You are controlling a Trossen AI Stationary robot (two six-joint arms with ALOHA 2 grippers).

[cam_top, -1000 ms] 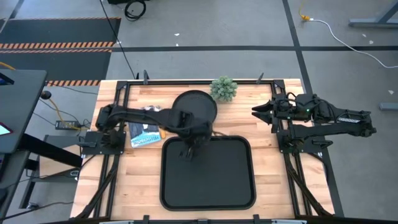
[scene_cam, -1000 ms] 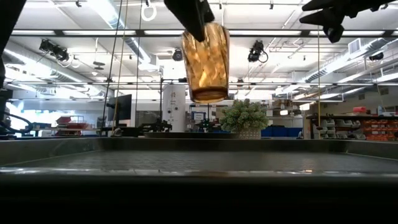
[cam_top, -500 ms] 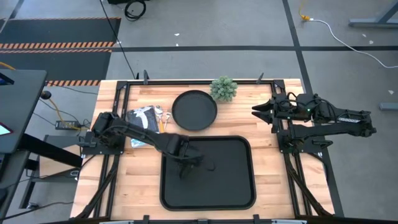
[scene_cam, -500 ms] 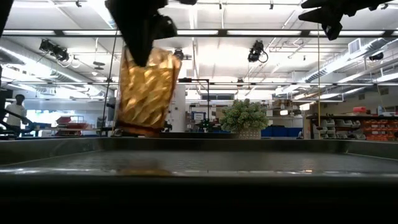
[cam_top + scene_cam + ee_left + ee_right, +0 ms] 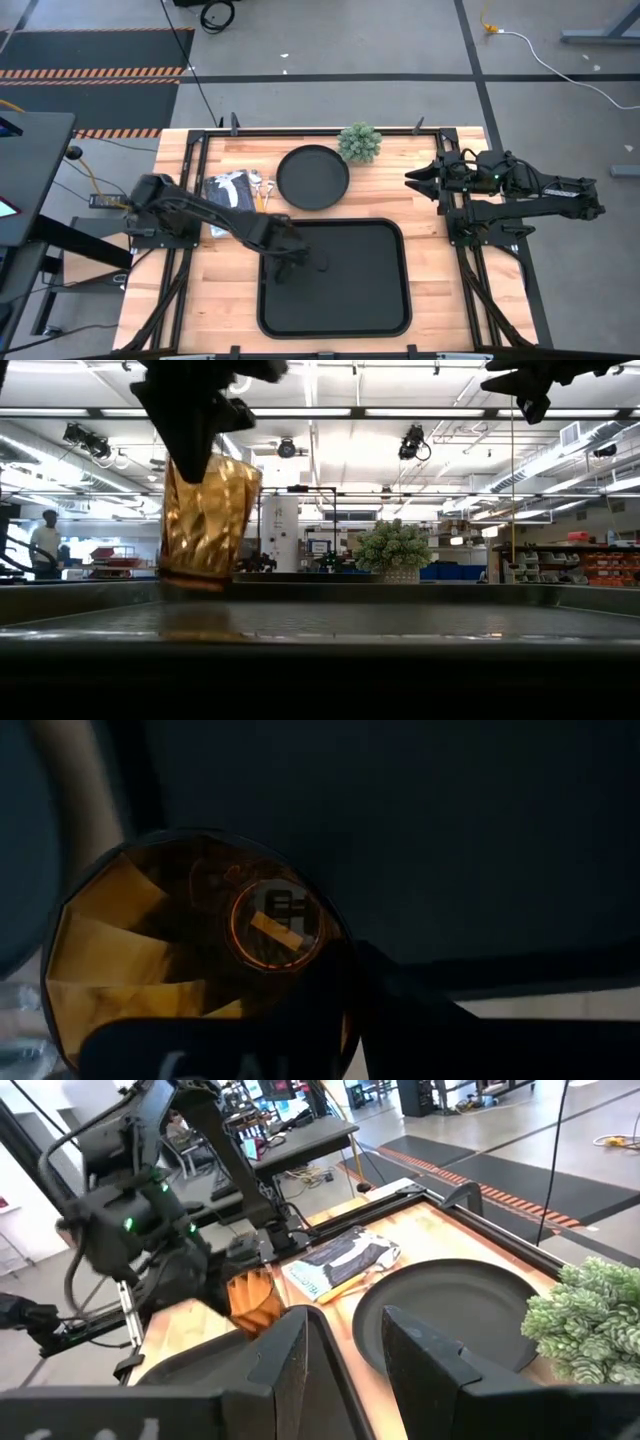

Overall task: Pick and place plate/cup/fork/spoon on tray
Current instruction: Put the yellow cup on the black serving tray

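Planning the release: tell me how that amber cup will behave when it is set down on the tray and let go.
The cup looks like rigid faceted glass, so probably stiff, fragile and somewhat slick in the left gripper. It is taller than its base is wide and hangs slightly tilted just above the tray, so it may rock or tip if dropped unevenly. On its side, its rounded wall would likely roll.

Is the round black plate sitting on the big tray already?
No, the plate lies on the bare wood beyond the tray, next to the small plant.
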